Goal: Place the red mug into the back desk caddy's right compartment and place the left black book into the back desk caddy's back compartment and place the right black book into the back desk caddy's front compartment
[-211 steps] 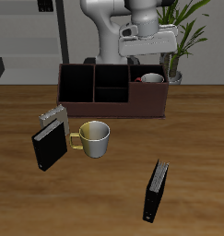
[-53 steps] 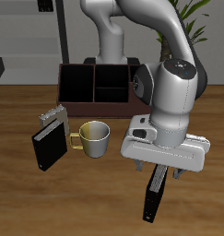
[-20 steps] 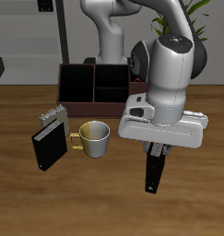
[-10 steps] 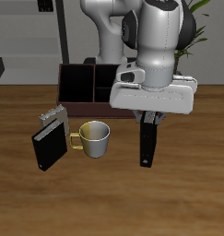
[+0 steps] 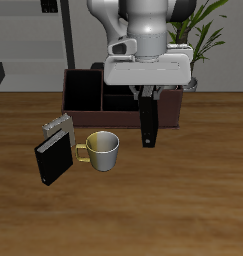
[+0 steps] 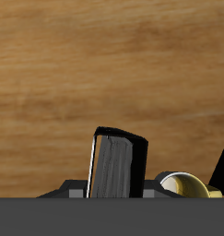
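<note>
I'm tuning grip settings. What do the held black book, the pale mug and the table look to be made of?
The black book, hanging from the gripper: a matte black hard cover, with pale striped page edges suggesting paper. The pale mug: a smooth, slightly shiny cream body, probably glazed ceramic, with a yellow handle. The table: brown wood grain with a dull finish, though it could be laminate.

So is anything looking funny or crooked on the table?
Nothing is spilled or broken. The one odd sight is a black book hanging upright in the air from the claw, in front of the brown caddy. The other black book stands tilted beside the pale mug.
</note>
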Controlling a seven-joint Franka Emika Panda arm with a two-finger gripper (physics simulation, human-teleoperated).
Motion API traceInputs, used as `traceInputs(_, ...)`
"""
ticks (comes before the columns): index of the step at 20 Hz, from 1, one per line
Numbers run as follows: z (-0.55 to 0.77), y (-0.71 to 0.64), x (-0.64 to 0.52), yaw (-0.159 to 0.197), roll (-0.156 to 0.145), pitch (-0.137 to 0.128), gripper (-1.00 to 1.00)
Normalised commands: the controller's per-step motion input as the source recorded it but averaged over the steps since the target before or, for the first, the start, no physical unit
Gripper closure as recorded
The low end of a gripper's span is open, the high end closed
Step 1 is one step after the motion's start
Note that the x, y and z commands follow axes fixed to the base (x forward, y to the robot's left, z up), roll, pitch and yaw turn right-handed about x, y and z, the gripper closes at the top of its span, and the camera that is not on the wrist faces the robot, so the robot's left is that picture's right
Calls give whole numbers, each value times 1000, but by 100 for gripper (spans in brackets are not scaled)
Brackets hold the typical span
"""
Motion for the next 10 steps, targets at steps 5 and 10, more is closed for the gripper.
traceInputs(5, 331, -202, -680, 20, 76, -47, 100)
traceInputs(10, 152, -297, -428, -14, -5, -35, 100)
